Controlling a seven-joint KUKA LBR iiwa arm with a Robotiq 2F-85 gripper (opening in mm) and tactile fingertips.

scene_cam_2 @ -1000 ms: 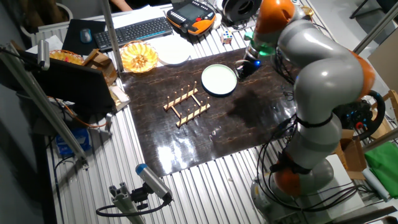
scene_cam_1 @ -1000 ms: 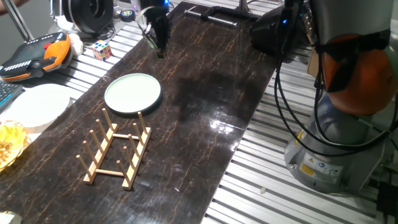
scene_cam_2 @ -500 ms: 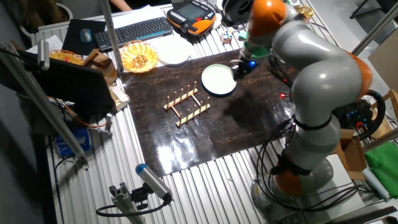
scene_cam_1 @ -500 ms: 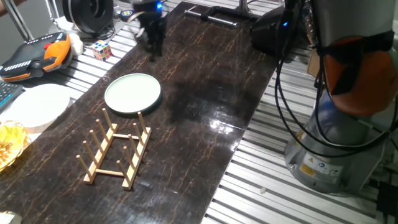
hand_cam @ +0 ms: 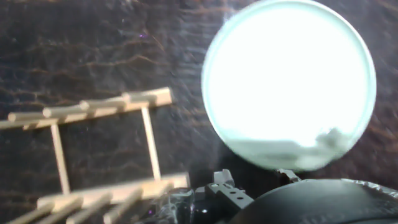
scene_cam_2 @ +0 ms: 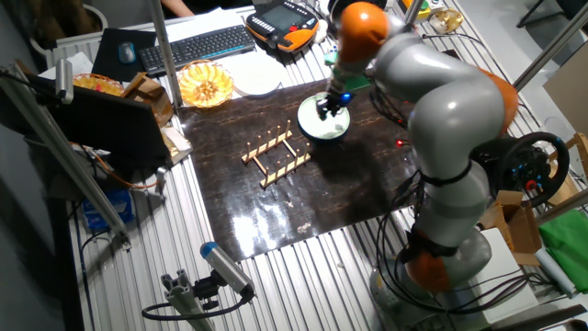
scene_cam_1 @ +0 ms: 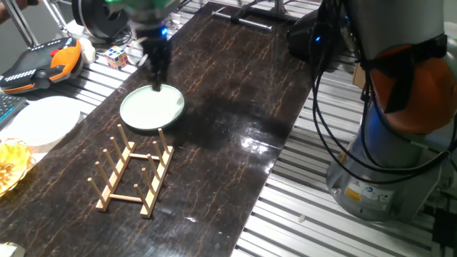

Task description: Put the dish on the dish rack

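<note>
The dish is a round pale mint-green plate lying flat on the dark table top, just beyond the dish rack. That rack is light wood with upright pegs and nothing stands in it. My gripper hangs over the dish's far rim, pointing down. Its fingers are blurred and read as one dark bar, so their spacing does not show. In the other fixed view the gripper covers part of the dish, with the rack to the left. The hand view shows the dish and the rack.
A larger white plate sits left of the dark top. A Rubik's cube and an orange-black pendant lie at the far left. A yellow dish and a keyboard are at the left edge, nearer than the pendant. The arm's base stands to the right.
The gripper has swept from the far end of the table toward the near left and now hangs over the dish. The dish and the rack have not moved.
</note>
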